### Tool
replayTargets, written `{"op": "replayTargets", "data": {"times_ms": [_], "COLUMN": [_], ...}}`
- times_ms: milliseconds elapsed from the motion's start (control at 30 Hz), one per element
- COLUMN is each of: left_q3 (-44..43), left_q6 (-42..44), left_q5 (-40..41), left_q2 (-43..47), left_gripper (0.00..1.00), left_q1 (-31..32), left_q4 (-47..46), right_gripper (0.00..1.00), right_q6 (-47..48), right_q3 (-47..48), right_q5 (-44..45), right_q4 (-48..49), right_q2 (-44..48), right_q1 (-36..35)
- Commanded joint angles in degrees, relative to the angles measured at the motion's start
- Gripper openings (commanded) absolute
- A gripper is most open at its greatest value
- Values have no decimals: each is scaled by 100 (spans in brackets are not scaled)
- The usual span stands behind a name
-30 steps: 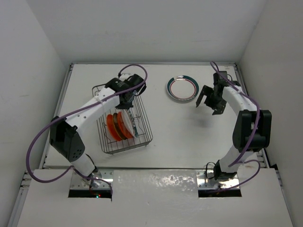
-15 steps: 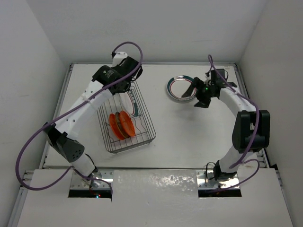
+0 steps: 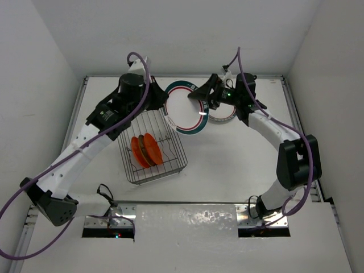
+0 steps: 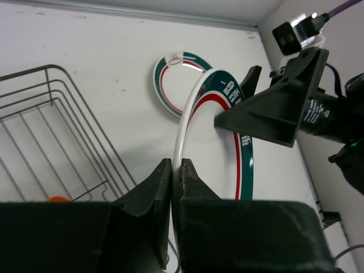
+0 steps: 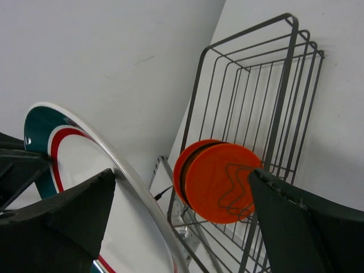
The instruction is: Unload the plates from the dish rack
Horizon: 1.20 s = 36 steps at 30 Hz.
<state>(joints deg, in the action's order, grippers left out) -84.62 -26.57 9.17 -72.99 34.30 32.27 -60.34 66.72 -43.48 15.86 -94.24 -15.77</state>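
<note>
My left gripper (image 3: 165, 107) (image 4: 177, 165) is shut on the rim of a white plate (image 3: 185, 108) (image 4: 213, 153) with a dark green and red band. It holds the plate tilted, face up, above the table, right of the dish rack (image 3: 154, 147) (image 4: 57, 114). My right gripper (image 3: 200, 101) (image 5: 182, 176) is open, and the far rim of that plate (image 5: 85, 153) passes between its fingers, close to one of them. Two orange plates (image 3: 147, 149) (image 5: 219, 182) stand upright in the rack (image 5: 273, 85). A second banded plate (image 3: 223, 116) (image 4: 170, 85) lies flat on the table, partly hidden by the right arm.
White walls close in the table at the back and on both sides. The rack's far half holds no plates. Purple cables loop off both arms above the table.
The left arm lifted the banded plate out of the rack and swung it right. The right gripper, still open, came left from beside the flat plate to the held plate's rim.
</note>
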Motion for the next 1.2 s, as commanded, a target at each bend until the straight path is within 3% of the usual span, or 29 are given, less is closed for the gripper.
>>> {"op": "replayTargets", "data": {"times_ms": [0, 33, 67, 133, 167, 200, 233, 267, 300, 333, 400, 467, 533, 700, 967, 1100, 1133, 1167], "left_q3": [235, 331, 384, 481, 560, 595, 596, 570, 517, 360, 131, -151, -335, -459, -573, -687, -722, -766], "left_q6": [-410, -445, -463, -560, -577, -630, -656, -683, -709, -736, -797, -780, -727, -455, -139, -94, -86, -77], "left_q5": [-697, -732, -785, -803, -759, -663, -575, -461, -208, -48, 477, 821, 902, 674, 735, 806, 797, 745], "left_q2": [110, 110, 101, 110, 101, 83, 66, 40, -39, -83, -276, -434, -505, -681, -708, -673, -673, -681], "left_gripper": [0, 0, 0, 0, 9, 20, 33, 52, 63, 84, 97, 100, 100, 100, 100, 100, 100, 100], "left_q1": [-134, -152, -196, -231, -266, -284, -301, -328, -319, -345, -345, -354, -346, -354, -345, -346, -354, -354], "left_q4": [-1407, -1451, -1504, -1619, -1619, -1619, -1575, -1488, -1226, -1014, -279, 381, 709, 1404, 2072, 2318, 2406, 2450], "right_gripper": [95, 90, 70, 38, 2, 0, 0, 0, 0, 0, 0, 0, 0, 0, 0, 17, 25, 43], "right_q6": [12, 22, -56, -363, -426, -452, -488, -497, -523, -506, -505, -409, -286, -57, 144, 417, 435, 452], "right_q3": [-98, -124, -150, -282, -326, -387, -414, -449, -484, -502, -546, -459, -388, 129, 937, 1203, 1264, 1404], "right_q5": [-195, -248, -414, -546, -582, -565, -547, -530, -373, -232, 372, 944, 2200, 4204, 4498, 4428, 4375, 4340], "right_q4": [542, 672, 830, 1311, 1384, 1385, 1420, 1403, 1324, 1010, 648, -114, -1044, -1742, -1813, -1955, -1946, -1955], "right_q2": [72, 81, 90, 90, 107, 107, 116, 107, 125, 116, 116, 90, 72, -532, -1632, -1923, -1967, -2063], "right_q1": [39, 48, 48, 48, 56, 100, 135, 188, 345, 468, 897, 1302, 1506, 1735, 1753, 1753, 1753, 1744]}}
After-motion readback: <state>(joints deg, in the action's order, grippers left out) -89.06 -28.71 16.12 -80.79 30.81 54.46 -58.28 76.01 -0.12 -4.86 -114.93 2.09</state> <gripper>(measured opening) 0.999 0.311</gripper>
